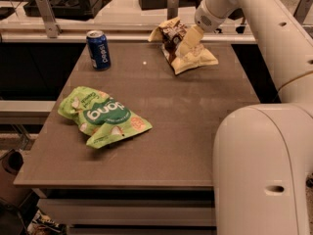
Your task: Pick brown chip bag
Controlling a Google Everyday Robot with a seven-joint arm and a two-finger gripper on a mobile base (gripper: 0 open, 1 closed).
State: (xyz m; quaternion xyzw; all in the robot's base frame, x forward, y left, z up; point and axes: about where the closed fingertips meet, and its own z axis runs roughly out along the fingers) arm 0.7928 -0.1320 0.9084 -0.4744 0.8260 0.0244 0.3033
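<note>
The gripper (189,42) is moving open over the brown chip bag (169,35) near the far right corner of the counter (195,111), its pale tip seen against the bag where the dark brown panel meets the cream-yellow end. It is not clamped on the film. The step in hand looks like moving the gripper into place for the grasp. To do it well, the grip should take a raised fold of the bag, not the flat panel, close firmly enough that the glossy film cannot slip, and then lift straight up so the bag clears the far edge without dragging. The bag is thin, crinkled and puffed, one end cocked up toward the far edge, so it will likely deform and shift under pressure. From the gripper the smooth white arm (230,4) rises toward the far right corner and curves round to the robot's bulky rounded body (264,170) at the near right edge. Well apart, a blue Pepsi can (99,49), rigid and upright, stands near the far left corner, and a larger crumpled bright green chip bag (102,116) lies flat toward the left edge on the matte brown surface.
</note>
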